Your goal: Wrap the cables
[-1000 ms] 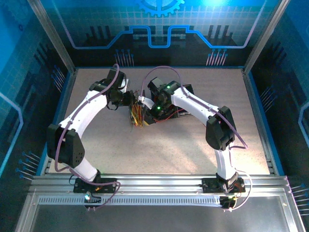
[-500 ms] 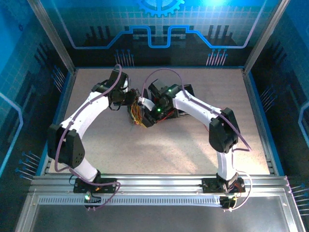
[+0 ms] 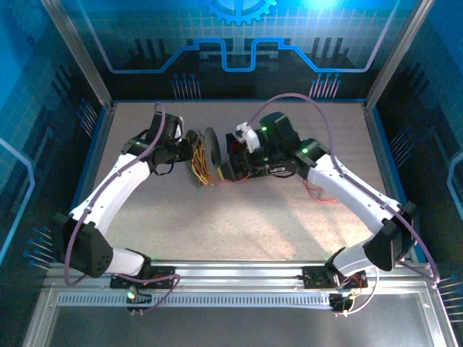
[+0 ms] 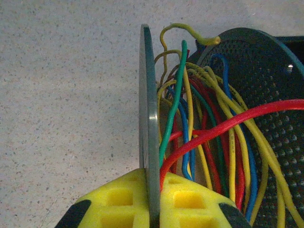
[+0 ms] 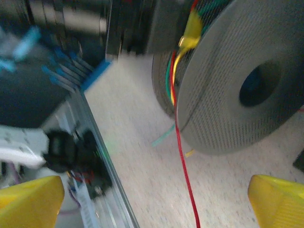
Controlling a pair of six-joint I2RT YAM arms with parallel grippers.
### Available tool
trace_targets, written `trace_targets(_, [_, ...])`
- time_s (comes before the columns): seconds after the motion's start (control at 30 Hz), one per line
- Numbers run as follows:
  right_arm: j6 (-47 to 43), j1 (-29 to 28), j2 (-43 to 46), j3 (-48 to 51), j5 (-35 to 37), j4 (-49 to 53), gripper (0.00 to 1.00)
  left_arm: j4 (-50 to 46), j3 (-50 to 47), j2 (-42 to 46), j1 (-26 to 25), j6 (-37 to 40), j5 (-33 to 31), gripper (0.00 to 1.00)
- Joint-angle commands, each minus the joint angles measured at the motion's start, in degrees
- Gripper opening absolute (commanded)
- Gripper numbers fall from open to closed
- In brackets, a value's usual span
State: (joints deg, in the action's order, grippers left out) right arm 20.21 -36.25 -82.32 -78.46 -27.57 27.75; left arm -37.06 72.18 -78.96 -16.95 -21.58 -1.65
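A black round spool (image 3: 210, 147) stands on edge at the table's middle back. The cables (image 3: 198, 170), loose red, yellow, green and blue strands, bunch between its flanges and spill toward the front. My left gripper (image 3: 185, 153) is at the spool's left. In the left wrist view that gripper (image 4: 154, 211) is shut on the thin edge of the spool's flange (image 4: 148, 118), with the cables (image 4: 209, 142) just to the right. My right gripper (image 3: 231, 162) is open beside the spool (image 5: 237, 80), its yellow fingertips (image 5: 29, 200) wide apart. One red cable (image 5: 186, 183) trails down between them, untouched.
Thin red wire (image 3: 317, 189) lies on the table under the right forearm. A blue-edged wall (image 3: 94, 155) borders the table on the left, another on the right (image 3: 394, 181). The metal rail (image 3: 231, 273) runs along the near edge.
My right gripper has opened and risen. My left gripper has shut on the spool's flange and shifted slightly left.
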Motion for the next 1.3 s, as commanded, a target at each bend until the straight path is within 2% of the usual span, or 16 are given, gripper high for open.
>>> trace_targets(0.0, [15.12,5.87,2.34,5.3,-9.52,-18.49,1.0,5.15,0.7,4.08,-0.1,-2.25,1.35,0.0])
trace_targets(0.1, [30.55,13.34,5.58,13.62,-19.13,-38.21,1.0,4.83,0.09,5.62,-0.1,-2.23,-0.48,0.0])
trace_targets(0.13, [34.37,15.11,6.13,14.39,-20.59,-38.47,1.0,4.82,-0.24,6.11,-0.1,-2.36,-0.99,0.0])
trace_targets(0.17, [34.19,15.74,6.6,13.36,-20.76,-33.51,1.0,4.74,-0.46,6.56,-0.1,-2.59,-1.46,0.0])
trace_targets(0.2, [29.91,15.05,8.44,11.69,-18.5,-25.77,1.0,4.8,-0.7,7.15,-0.12,-3.11,-1.99,0.0])
trace_targets(0.3, [17.71,9.89,17.09,8.88,1.32,-6.5,1.0,4.39,-0.99,8.61,-0.1,-4.97,-4.01,0.0])
trace_targets(0.33, [16.28,9.36,19.69,8.8,7.56,-2.68,1.0,3.69,-0.58,8.82,-0.1,-5.65,-4.7,0.0])
trace_targets(0.43, [15.45,10.05,25.53,9.28,19.86,4.87,1.0,1.74,0.3,8.8,-0.15,-6.08,-5.21,0.0])
trace_targets(0.5, [17.95,10.27,27.72,9.11,24.19,9.55,1.0,1.26,-0.03,9.27,-0.14,-6.37,-6.03,0.0])
trace_targets(0.57, [19.79,10.7,30.13,9.75,23.85,12.15,1.0,1.09,-0.77,10.21,-0.1,-6.73,-6.99,0.0])
trace_targets(0.77, [31.59,11.25,38.8,22.63,16.47,4.41,1.0,1.44,-2.02,13.47,-0.1,-7.29,-6.6,0.0])
trace_targets(0.83, [37.27,11.2,39.96,26.77,13.19,-2.11,1.0,1.77,-2.48,14.47,-0.06,-7.42,-5.93,0.0])
trace_targets(0.97, [49.86,11.07,41.69,34.07,12.71,-15.75,1.0,1.81,-3.53,16.08,-0.1,-7.54,-5.84,0.0])
trace_targets(1.03, [55.27,9.59,41.51,36.19,14.39,-21.88,1.0,1.74,-3.89,16.56,-0.1,-7.38,-5.76,0.0])
trace_targets(1.17, [60.12,5.85,39.17,37.15,20.67,-26.79,1.0,1.85,-4.34,17.3,-0.1,-7.57,-5.11,0.0])
trace_targets(1.27, [64.68,4.52,37.43,38.87,25.09,-32.19,0.95,1.81,-4.75,18.02,-0.1,-7.54,-4.66,0.0])
